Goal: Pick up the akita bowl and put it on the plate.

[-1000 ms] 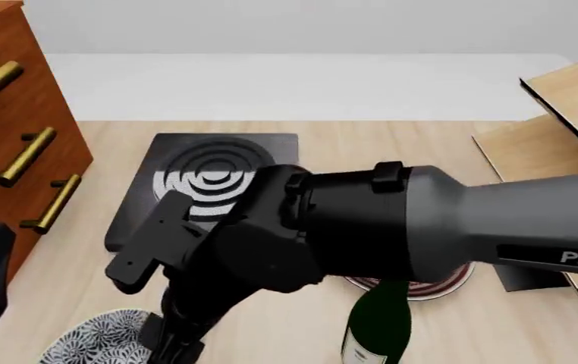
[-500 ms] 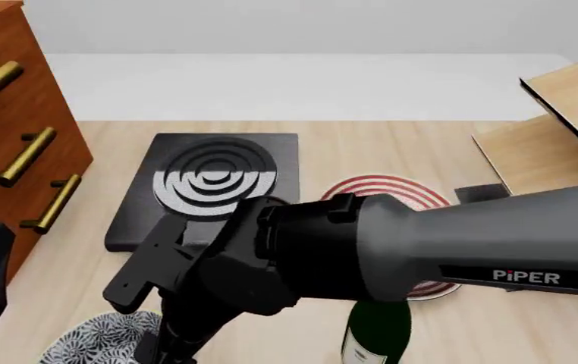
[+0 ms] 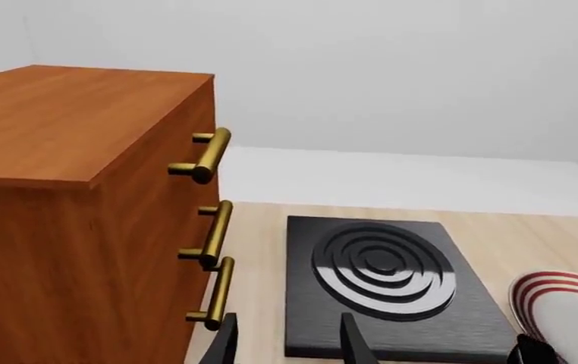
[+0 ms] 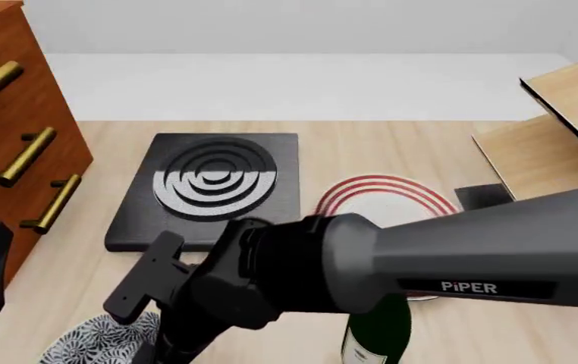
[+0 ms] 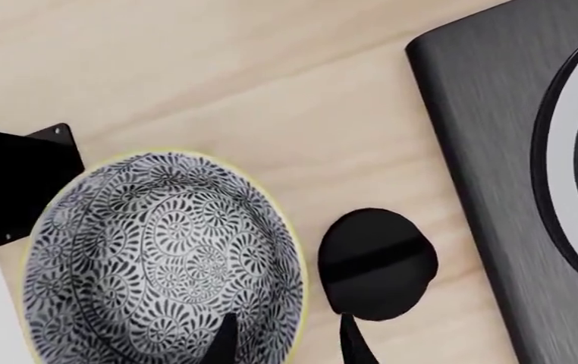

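Akita bowl point(image 4: 102, 336) cut off by bottom edge, plate point(image 4: 385, 199) half hidden (right arm across it)

Evenly bright, flat rendered light; sharp throughout, no glare or blur; no hard dark shadow beside akita bowl point(image 5: 158, 258)

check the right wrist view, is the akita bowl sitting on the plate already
No, the akita bowl rests on the bare wooden table beside the black stove slab.

Right arm point(image 4: 391, 273) dropped lower toward near table edge, uncovering more of plate point(image 4: 382, 199) and stove slab point(image 4: 213, 189)
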